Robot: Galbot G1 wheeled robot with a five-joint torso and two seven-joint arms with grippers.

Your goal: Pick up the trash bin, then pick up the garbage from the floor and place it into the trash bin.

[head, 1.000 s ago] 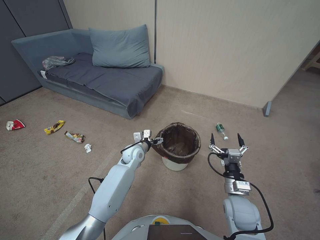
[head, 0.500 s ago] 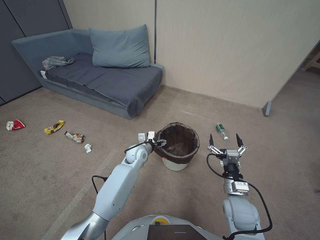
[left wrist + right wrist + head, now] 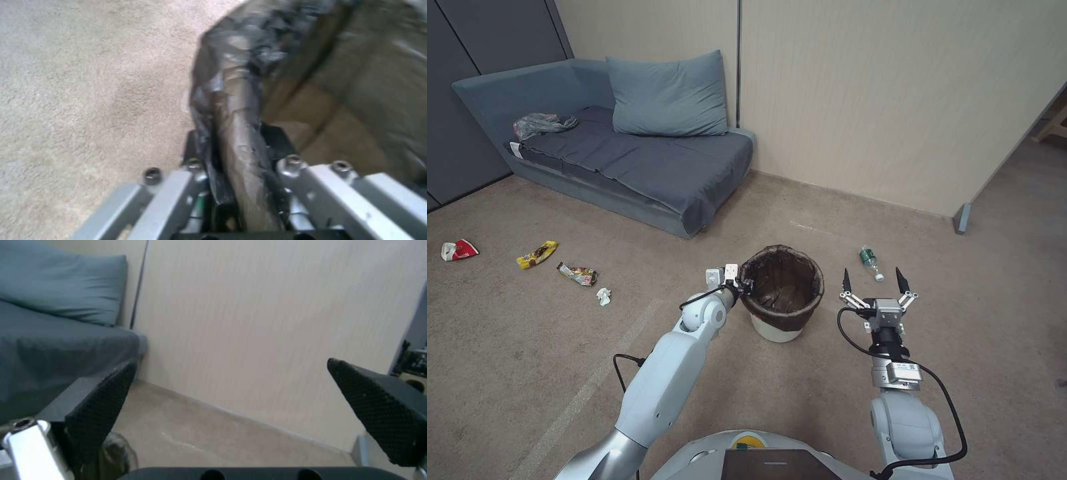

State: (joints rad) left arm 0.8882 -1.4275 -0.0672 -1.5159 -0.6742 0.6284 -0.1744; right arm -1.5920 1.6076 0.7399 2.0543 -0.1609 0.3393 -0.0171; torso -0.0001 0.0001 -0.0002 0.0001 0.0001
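At the bin's near-left rim: my left gripper (image 3: 746, 285) was pinched onto the bag-lined edge of the trash bin (image 3: 782, 288); in the left wrist view its fingers (image 3: 276, 140) sat one inside and one outside the folded brown liner.
Bin's place: it stood on the floor (image 3: 527, 347) just ahead of me, between my two arms, upright as far as I could judge.
Step in hand: picking up the bin; grip made, lift not yet clear.
Next move, my judgement: a straight, slow raise, since I held thin liner and rim on one side only and the bin could tip or slip.
Right gripper (image 3: 872, 283): spread wide, idle in the air beside the bin.
Garbage: green bottle (image 3: 868, 260) near the right gripper; yellow wrapper (image 3: 538, 253), second wrapper (image 3: 578, 273), white tissue (image 3: 603, 296) and red-and-white wrapper (image 3: 458, 249) well off to my left.
In the way: nothing near the bin; the sofa (image 3: 627, 160) stood behind.
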